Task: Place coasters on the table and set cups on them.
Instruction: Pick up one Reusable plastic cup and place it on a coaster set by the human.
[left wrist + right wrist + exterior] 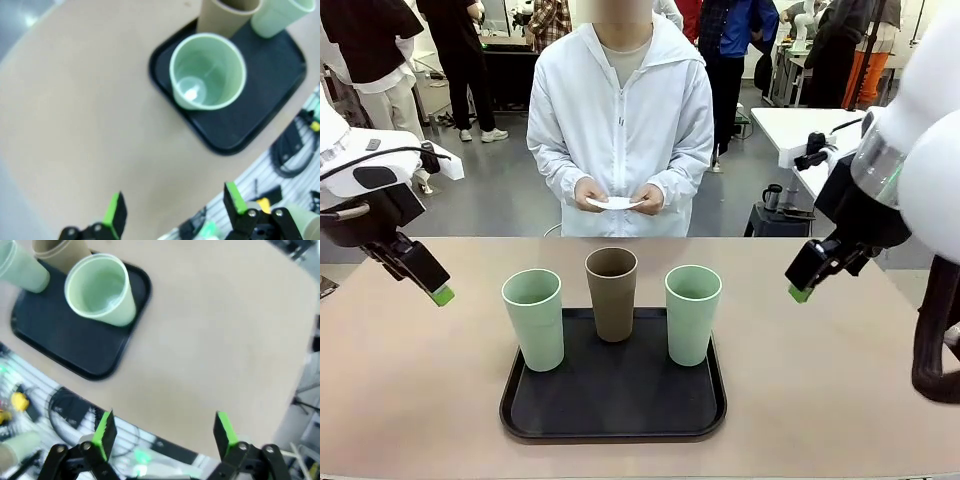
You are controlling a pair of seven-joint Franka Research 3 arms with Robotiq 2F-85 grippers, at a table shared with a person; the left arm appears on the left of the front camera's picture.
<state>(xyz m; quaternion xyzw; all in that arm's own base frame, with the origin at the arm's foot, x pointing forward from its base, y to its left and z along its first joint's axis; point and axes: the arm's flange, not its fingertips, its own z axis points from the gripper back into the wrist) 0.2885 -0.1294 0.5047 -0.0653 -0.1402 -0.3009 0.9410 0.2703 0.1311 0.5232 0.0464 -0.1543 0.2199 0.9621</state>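
Observation:
Three cups stand upright on a black tray [620,420]: a mint green cup [533,320] at left, a tan-brown cup [612,294] in the middle, a second mint green cup [692,314] at right. The person across the table [410,400] holds white coasters [616,203] in both hands at waist height. My left gripper [440,294] hovers open above the table, left of the tray; its wrist view shows the left mint cup [207,71] ahead. My right gripper [800,292] hovers open right of the tray, with the right mint cup [100,289] ahead.
The tray [235,110] sits near the table's front edge, centred. Bare beige tabletop lies on both sides of it and behind it. A white-topped table [800,125] with a small dark mug [773,196] beside it stands at the back right. Other people stand farther off.

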